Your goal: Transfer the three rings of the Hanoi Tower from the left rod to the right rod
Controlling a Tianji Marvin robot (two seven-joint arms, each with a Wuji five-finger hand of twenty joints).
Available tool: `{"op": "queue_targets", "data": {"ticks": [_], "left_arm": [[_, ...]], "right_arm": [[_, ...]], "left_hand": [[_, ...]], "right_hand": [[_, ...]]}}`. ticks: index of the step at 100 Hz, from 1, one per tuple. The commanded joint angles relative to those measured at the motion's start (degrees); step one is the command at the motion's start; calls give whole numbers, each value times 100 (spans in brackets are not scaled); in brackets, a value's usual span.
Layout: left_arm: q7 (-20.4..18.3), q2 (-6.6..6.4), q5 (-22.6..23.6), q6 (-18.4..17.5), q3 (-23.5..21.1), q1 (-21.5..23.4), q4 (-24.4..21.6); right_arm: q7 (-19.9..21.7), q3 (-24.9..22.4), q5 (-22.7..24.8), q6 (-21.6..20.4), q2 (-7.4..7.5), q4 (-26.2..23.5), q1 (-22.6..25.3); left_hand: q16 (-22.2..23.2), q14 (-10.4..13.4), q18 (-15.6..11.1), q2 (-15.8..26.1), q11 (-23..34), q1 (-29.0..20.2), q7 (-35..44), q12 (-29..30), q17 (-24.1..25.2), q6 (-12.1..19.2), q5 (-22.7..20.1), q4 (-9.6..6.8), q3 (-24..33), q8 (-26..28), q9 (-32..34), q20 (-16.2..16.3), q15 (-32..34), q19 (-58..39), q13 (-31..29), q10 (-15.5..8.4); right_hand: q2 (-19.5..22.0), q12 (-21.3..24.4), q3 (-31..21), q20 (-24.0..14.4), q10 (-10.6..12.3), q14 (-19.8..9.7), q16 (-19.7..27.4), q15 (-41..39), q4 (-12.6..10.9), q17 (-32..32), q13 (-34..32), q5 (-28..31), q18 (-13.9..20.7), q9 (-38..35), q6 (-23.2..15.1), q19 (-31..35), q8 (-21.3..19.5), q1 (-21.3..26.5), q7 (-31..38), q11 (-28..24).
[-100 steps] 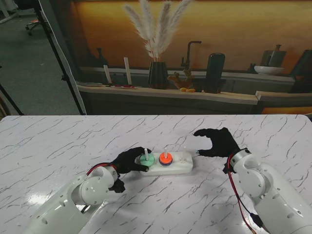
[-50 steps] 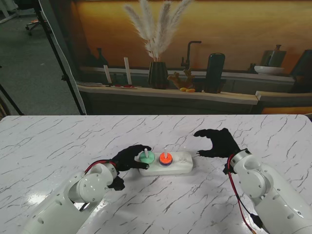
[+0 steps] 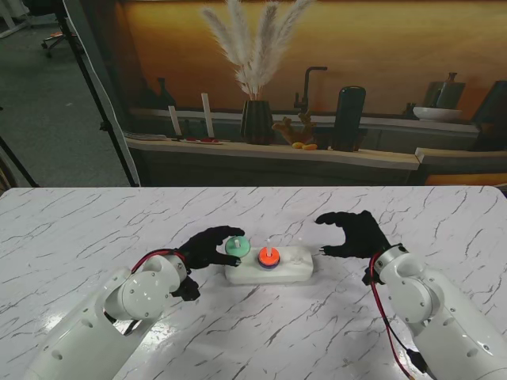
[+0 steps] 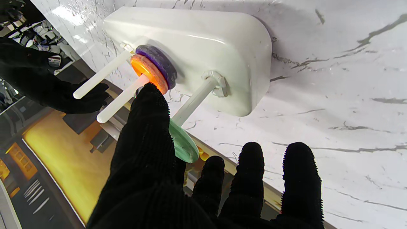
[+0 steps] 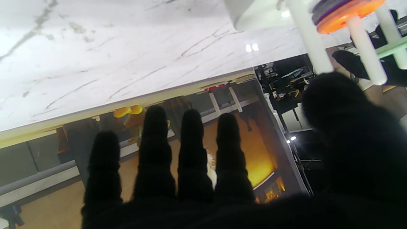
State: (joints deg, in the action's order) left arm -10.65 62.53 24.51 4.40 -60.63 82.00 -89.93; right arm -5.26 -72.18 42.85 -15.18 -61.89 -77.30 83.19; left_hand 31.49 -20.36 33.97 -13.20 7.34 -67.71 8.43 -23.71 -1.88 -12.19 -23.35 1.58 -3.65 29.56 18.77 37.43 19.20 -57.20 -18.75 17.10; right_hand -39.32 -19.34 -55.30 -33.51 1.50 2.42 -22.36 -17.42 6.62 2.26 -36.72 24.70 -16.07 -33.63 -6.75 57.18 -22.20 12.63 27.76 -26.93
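— What do we have nearest us on the marble surface (image 3: 71, 229)?

— Our left hand (image 3: 207, 247) grasping the green ring (image 3: 235, 246), thumb on one side and fingers on the other. The left wrist view shows the ring (image 4: 182, 144) raised high on the left rod (image 4: 194, 101), near its tip and well clear of the white base (image 3: 269, 267).

— And the other rings?

— We see the orange ring (image 3: 268, 256) resting on the purple ring (image 4: 159, 60), both seated low on the middle rod (image 4: 122, 97). The right rod (image 5: 310, 36) stands bare.

— Where is our right hand (image 3: 354, 231)?

— Released, fingers spread and curled, holding nothing. It hovers just beyond the base's right end, apart from it. Farther off we see a counter with a dark vase of pampas grass (image 3: 255, 59).
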Motion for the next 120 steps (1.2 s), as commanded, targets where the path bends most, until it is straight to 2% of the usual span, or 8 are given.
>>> {"op": "queue_targets", "data": {"ticks": [1,15,23,34,86,96,105,120], "left_arm": [[-105,-16,22,-73,-34,-14,-86],[-223,-43,53,-42,-86,-27,-182],[-478,-88,-42,43,-133,-37,-293],[-546,-100,-97,53,-165,-41,-371],[-663,-127,-18,23,-185,-137,-538],[-657,-118,-70,24,-134,-196,-525],[-724,-118,-191,80,-74,-274,-534],[-711,-94,-304,60,64,-422,-494]], "right_arm": [[-2,36,-13,9,-43,10,47],[2,48,-22,11,-44,20,45],[0,58,-21,11,-44,29,41],[15,71,-34,24,-44,35,39],[-16,67,-34,33,-48,49,49],[-20,55,-35,59,-50,50,55],[-26,41,-25,92,-49,74,53],[-12,2,-18,173,-45,127,60]], "left_hand": [[72,-60,288,705,64,-625,885,4,-12,638,-588,-85,418,358,151,47,132,-319,-116,35],[73,-71,344,688,52,-625,879,8,-39,634,-610,-93,425,364,159,47,140,-348,-122,60],[49,-57,364,724,21,-625,849,21,-3,654,-572,-95,425,357,124,27,94,-315,-65,51],[40,-69,360,706,4,-625,840,27,-3,651,-583,-101,450,363,137,11,78,-302,-74,66],[35,-63,360,707,-47,-625,790,26,-14,643,-596,-96,428,388,176,-8,64,-323,-91,77],[35,-41,368,714,-57,-625,781,26,-3,637,-594,-91,409,390,171,-14,60,-313,-85,72],[17,-27,505,740,-79,-625,757,32,-1,640,-575,-98,372,384,148,-41,19,-256,-47,60],[14,-29,497,718,-83,-625,764,31,8,647,-595,-111,378,403,169,-61,8,-227,-74,62]], "right_hand": [[78,-26,-39,-63,-9,-125,-35,-89,-172,-33,-78,38,-623,-70,36,93,-42,1,29,-71],[80,-25,-35,-64,-11,-121,-34,-87,-173,-34,-73,45,-626,-64,38,94,-43,6,31,-68],[75,-25,-35,-65,-11,-129,-35,-89,-173,-33,-76,49,-626,-63,36,94,-44,0,32,-67],[79,-25,-36,-64,-16,-127,-34,-86,-174,-37,-72,53,-624,-65,44,92,-44,5,32,-68],[76,-27,-30,-64,-8,-133,-34,-85,-173,-37,-72,74,-626,-71,32,92,-51,3,38,-69],[75,-27,-34,-63,-8,-125,-34,-86,-174,-36,-72,75,-627,-73,30,91,-51,15,38,-71],[62,-27,-41,-64,-6,-131,-35,-91,-174,-29,-81,74,-629,-68,34,95,-52,20,39,-71],[49,-28,-56,-64,-9,-125,-35,-93,-171,-30,-80,75,-628,-67,32,96,-55,22,44,-75]]}}
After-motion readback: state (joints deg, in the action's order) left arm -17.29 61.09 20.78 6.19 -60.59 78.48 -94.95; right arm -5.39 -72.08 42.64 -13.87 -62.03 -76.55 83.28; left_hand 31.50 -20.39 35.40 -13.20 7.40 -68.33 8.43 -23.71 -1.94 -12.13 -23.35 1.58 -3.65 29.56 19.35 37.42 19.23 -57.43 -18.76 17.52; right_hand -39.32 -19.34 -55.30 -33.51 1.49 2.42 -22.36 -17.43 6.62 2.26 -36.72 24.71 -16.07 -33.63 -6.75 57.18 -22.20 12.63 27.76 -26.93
